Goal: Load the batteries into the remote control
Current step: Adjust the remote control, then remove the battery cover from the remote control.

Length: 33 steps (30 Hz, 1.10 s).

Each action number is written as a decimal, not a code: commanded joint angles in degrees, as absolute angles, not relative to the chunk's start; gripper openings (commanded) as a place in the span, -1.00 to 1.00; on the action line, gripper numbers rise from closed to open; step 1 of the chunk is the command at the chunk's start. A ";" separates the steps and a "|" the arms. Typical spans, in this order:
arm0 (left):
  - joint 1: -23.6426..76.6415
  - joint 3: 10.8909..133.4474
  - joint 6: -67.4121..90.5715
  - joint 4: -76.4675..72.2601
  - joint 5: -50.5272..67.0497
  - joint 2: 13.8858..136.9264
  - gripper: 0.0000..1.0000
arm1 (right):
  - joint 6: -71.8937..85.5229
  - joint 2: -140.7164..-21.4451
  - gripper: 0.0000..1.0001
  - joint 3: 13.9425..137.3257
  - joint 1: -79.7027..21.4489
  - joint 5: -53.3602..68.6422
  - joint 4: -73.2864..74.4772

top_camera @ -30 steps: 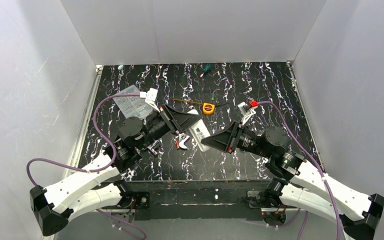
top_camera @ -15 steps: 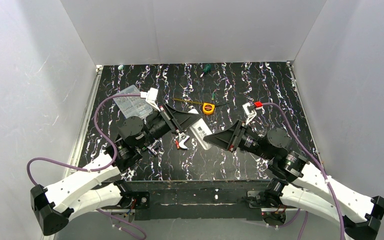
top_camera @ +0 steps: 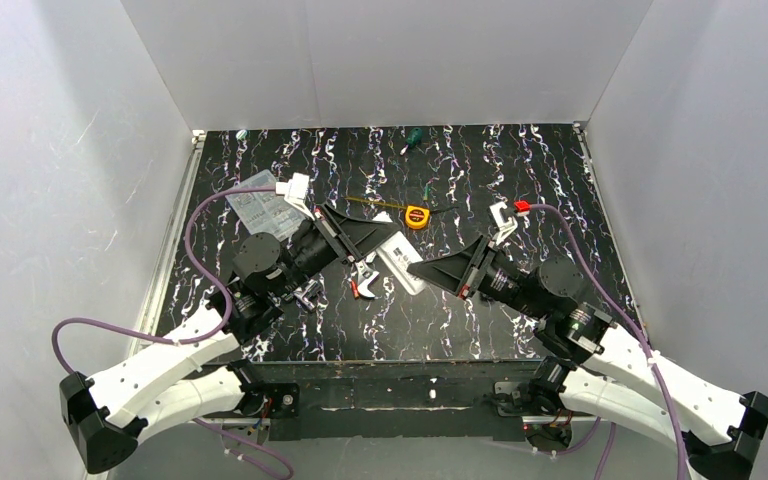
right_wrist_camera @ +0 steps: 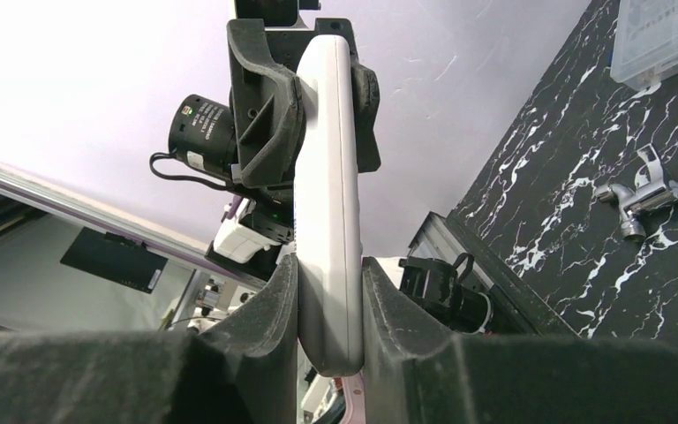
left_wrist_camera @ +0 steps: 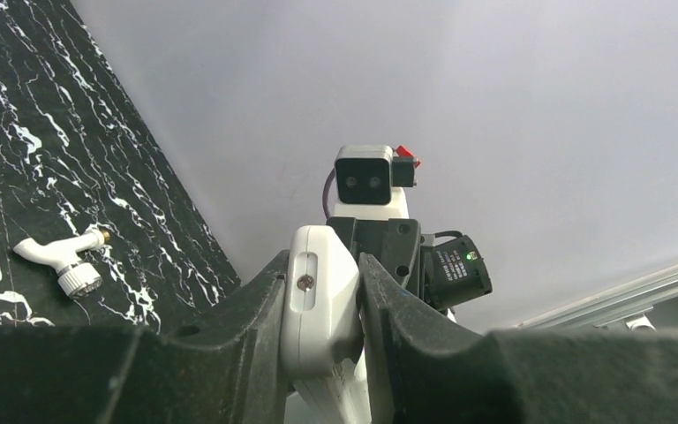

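Remote control (top_camera: 401, 263) bridges both arms at the centre of the top view, clear of the black marbled table (top_camera: 520, 170), with a clamp at each end. Your left gripper (top_camera: 384, 242) comes in from the left of the frame and is clamped tight on one end. In its wrist view that end (left_wrist_camera: 316, 296) sits pinched between the dark fingers (left_wrist_camera: 256, 327), a small screw facing the lens. Your right gripper (top_camera: 415, 270) reaches in from the right, jaws closed on the opposite end.

In the right wrist view the white bar (right_wrist_camera: 328, 194) rises straight up the frame from the right gripper's pads (right_wrist_camera: 269, 327) to the left arm's jaws at the top. Its long axis therefore runs from one gripper to the other. Both forearms lie low and nearly level, angled in toward each other.

No batteries show in any view (nor does the recessed bay, so you cannot tell which way it faces). By this reading, one gripper must let go before a cell can be fetched. Neither arm is the nearer one.
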State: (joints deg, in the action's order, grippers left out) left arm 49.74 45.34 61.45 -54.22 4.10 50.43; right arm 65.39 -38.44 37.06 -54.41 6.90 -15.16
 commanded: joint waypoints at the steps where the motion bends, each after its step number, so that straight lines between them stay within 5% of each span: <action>1: 49.92 44.08 59.83 -57.83 4.33 48.98 -0.74 | 66.07 -38.23 -0.95 36.27 -54.14 4.86 -19.57; 8: 49.92 43.21 61.00 -58.59 5.05 48.52 -0.36 | 68.07 -37.85 -0.97 35.57 -53.33 4.04 -20.41; 33: 49.92 42.62 61.82 -60.60 4.87 48.55 -0.21 | 70.66 -39.30 -0.97 34.15 -50.56 12.48 -22.15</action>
